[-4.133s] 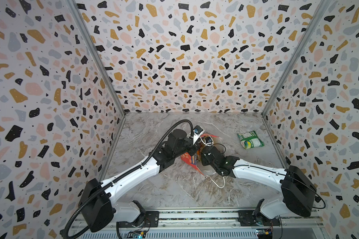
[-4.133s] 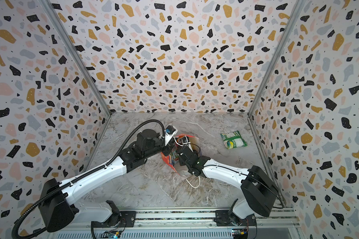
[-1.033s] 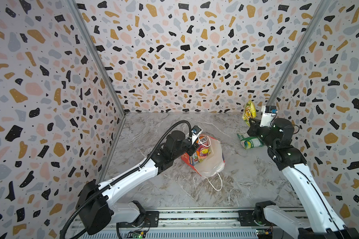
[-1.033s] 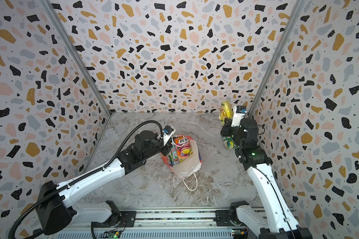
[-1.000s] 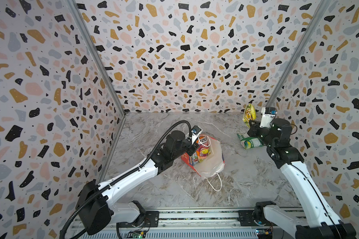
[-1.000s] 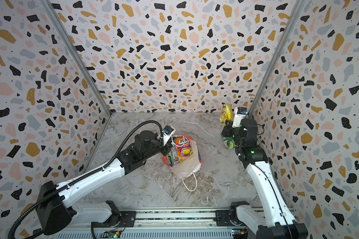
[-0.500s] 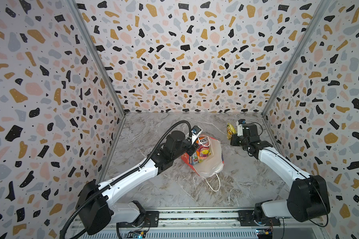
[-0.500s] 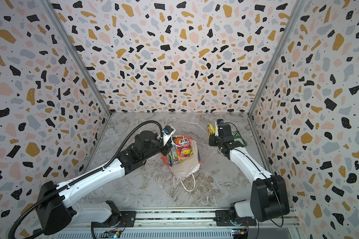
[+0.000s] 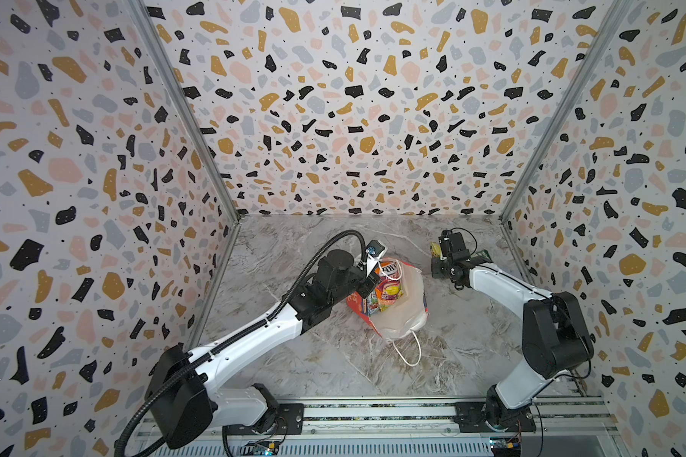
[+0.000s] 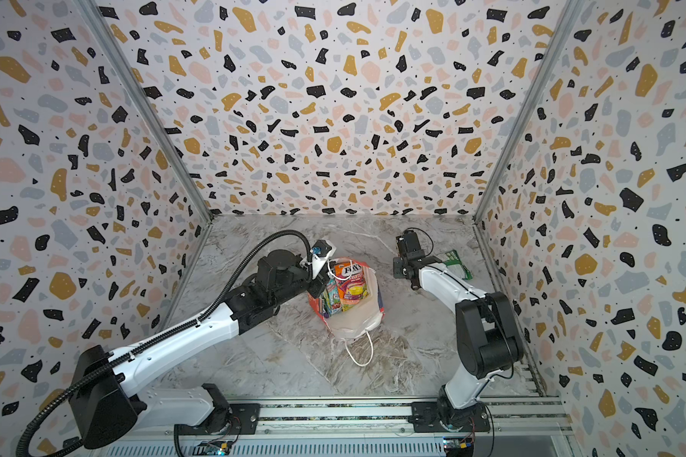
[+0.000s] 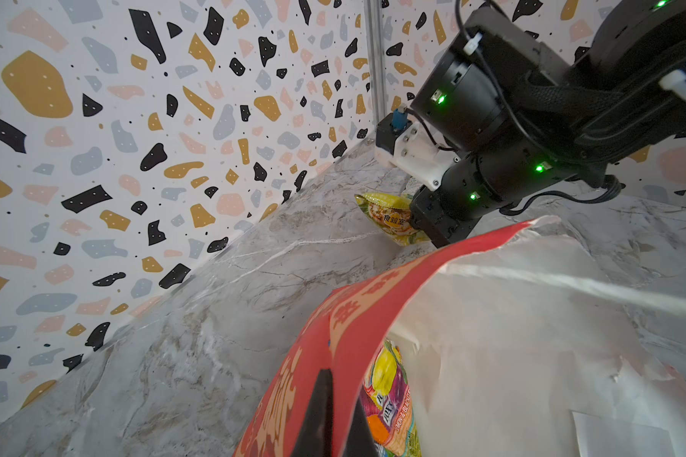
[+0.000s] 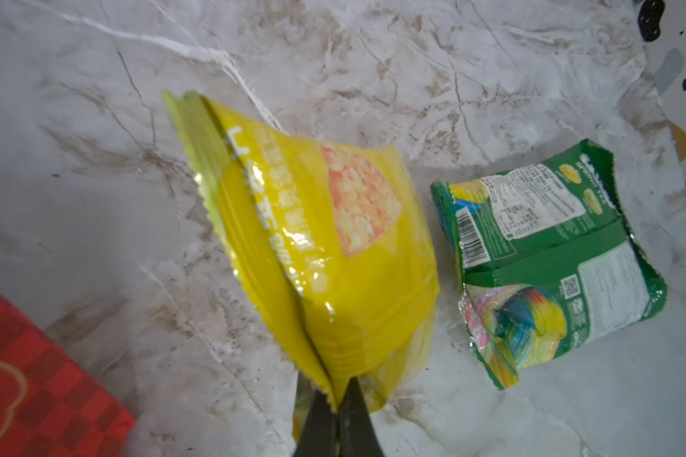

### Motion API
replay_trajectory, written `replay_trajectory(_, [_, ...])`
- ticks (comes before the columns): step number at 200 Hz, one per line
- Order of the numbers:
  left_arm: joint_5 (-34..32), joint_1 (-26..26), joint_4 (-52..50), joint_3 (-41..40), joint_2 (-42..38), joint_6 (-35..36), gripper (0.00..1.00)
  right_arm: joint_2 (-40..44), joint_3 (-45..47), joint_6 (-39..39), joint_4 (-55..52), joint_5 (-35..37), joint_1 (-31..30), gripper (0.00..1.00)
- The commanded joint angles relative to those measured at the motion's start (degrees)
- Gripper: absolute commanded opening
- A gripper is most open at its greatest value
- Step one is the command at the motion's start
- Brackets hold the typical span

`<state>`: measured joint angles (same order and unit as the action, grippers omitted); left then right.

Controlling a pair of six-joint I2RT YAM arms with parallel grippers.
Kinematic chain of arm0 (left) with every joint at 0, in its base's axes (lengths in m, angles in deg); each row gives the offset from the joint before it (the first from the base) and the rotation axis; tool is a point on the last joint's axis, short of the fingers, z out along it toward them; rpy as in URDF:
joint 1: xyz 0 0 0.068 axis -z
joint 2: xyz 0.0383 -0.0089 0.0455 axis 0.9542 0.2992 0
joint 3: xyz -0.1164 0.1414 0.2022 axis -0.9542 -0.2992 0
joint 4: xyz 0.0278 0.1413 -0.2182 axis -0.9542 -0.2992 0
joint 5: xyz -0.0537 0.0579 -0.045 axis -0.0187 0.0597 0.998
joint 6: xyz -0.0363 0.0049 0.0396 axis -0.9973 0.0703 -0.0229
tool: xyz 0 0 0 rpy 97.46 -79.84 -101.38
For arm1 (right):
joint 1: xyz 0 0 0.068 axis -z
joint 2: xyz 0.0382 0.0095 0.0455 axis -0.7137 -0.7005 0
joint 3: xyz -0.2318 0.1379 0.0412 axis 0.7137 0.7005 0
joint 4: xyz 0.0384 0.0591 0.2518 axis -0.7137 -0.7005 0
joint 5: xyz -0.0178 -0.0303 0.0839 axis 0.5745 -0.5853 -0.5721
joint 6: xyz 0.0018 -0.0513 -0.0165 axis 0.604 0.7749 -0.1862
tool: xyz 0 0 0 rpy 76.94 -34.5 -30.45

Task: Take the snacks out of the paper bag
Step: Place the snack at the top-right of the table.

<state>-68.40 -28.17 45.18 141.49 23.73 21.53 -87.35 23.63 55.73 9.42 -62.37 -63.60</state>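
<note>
The red paper bag (image 9: 406, 316) (image 10: 359, 318) stands tilted mid-table, its white inside showing. Several snacks stand in it, an orange and purple FOX'S packet (image 9: 389, 283) (image 10: 349, 281) foremost. My left gripper (image 9: 367, 287) (image 11: 333, 403) is shut on the bag's red rim (image 11: 345, 328). My right gripper (image 9: 437, 259) (image 12: 335, 395) is shut on the crimped edge of a yellow packet (image 12: 321, 245) (image 11: 389, 217). It holds this low over the table, right of the bag. A green packet (image 12: 539, 253) (image 10: 454, 263) lies flat beside it.
Terrazzo walls close in the left, back and right sides; the green packet lies near the right wall (image 9: 571, 237). The bag's white cord handle (image 9: 410, 352) trails toward the front rail (image 9: 373, 413). A corner of the red bag (image 12: 36, 376) shows in the right wrist view.
My right arm has swung down from high by the back right corner to low over the table, still carrying the yellow packet. My left gripper keeps its hold on the bag's rim.
</note>
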Motion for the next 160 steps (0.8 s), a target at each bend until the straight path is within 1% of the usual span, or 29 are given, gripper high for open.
replay_trajectory(1, [0.8,0.2,4.0,0.1,-0.1,-0.1,0.0,-0.8,-3.3,-0.8,-3.3,3.7,-0.6,0.02])
replay_trajectory(68, [0.9,0.2,4.0,0.1,0.0,-0.1,0.0,-4.2,-6.7,-3.1,-7.1,4.9,-1.0,0.04])
replay_trajectory(160, [0.4,0.2,3.9,-0.1,0.2,0.0,0.0,-10.1,-11.2,-2.6,-9.7,7.5,0.1,0.08])
